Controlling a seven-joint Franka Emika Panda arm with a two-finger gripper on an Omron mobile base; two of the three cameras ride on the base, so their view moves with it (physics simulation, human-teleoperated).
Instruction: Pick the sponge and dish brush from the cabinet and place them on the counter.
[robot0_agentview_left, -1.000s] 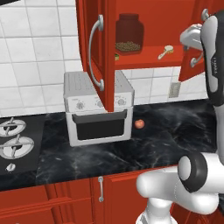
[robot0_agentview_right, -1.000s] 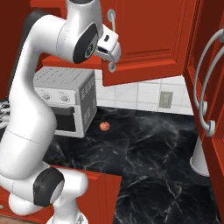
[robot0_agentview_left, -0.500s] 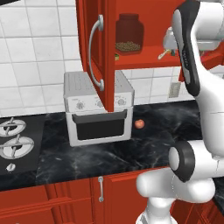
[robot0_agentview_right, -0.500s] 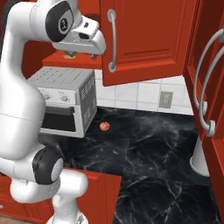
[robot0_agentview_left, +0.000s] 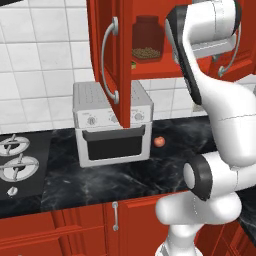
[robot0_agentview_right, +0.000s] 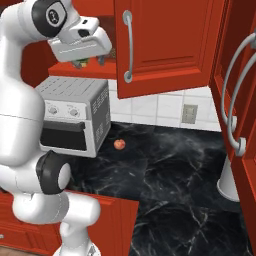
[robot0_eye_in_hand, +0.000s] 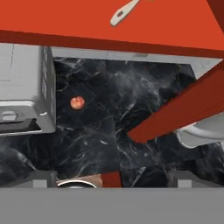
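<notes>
The red wall cabinet (robot0_agentview_left: 120, 60) stands open, its inner shelf (robot0_eye_in_hand: 87, 26) bearing the dish brush (robot0_eye_in_hand: 124, 12), whose pale handle lies at the top of the hand view. A small yellow-green block (robot0_agentview_left: 133, 64), the sponge as far as I can tell, sits at the shelf's left end beside the door. My gripper (robot0_agentview_right: 91, 61) hovers in front of the shelf edge, open, with nothing between its tips (robot0_eye_in_hand: 113, 179). Below lies the black marble counter (robot0_agentview_left: 100, 180) (robot0_agentview_right: 170, 165) (robot0_eye_in_hand: 109, 127). In the left base view my arm covers the shelf's right part.
A silver toaster oven (robot0_agentview_left: 112, 125) (robot0_agentview_right: 75, 115) stands under the cabinet, a small red fruit (robot0_agentview_left: 159, 141) (robot0_agentview_right: 119, 144) (robot0_eye_in_hand: 77, 103) beside it. A jar (robot0_agentview_left: 147, 37) is on the shelf. Open doors (robot0_agentview_right: 165, 45) (robot0_agentview_right: 240, 100) jut out. There is a stovetop (robot0_agentview_left: 15, 160) on the left and a white vessel (robot0_agentview_right: 230, 180) on the right.
The arm has swung left, carrying the hand from the cabinet's right side across to the front of the shelf. The gripper stayed open.
</notes>
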